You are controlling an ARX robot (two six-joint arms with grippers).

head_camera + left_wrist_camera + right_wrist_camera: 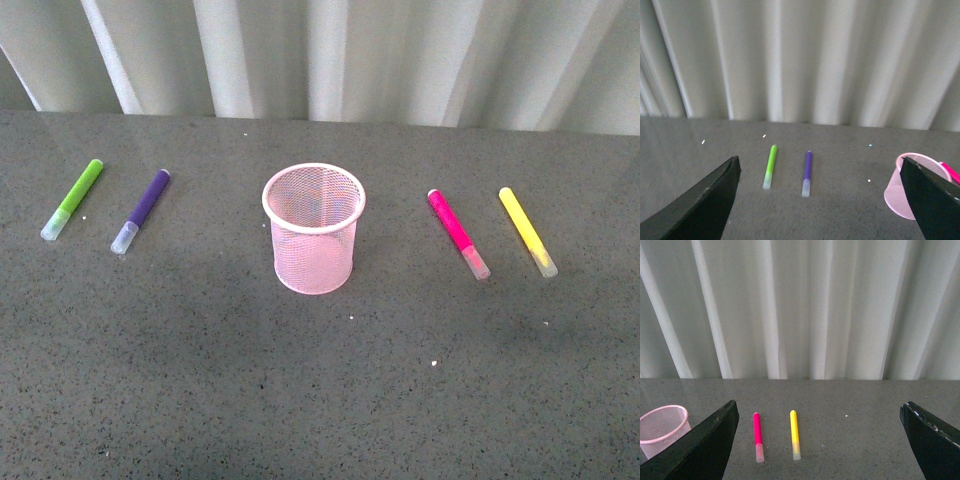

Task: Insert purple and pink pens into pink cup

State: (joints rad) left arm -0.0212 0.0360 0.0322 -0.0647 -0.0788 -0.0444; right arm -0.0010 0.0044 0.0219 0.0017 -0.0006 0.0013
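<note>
The pink cup (313, 230) stands upright and empty at the middle of the dark table. Left of it lies the purple pen (141, 209), clear cap toward me. The pink pen (458, 233) lies to the cup's right, cap also toward me. Neither arm shows in the front view. In the left wrist view my left gripper (820, 200) is open and well short of the purple pen (807, 173), with the cup (900, 192) beside its right finger. My right gripper (820, 440) is open too, with the pink pen (758, 436) ahead near its left finger and the cup (661, 427) off to the left.
A lime-green marker (72, 199) lies left of the purple pen. A yellow marker (527, 231) lies right of the pink pen. A pale pleated curtain (320, 55) closes off the table's far edge.
</note>
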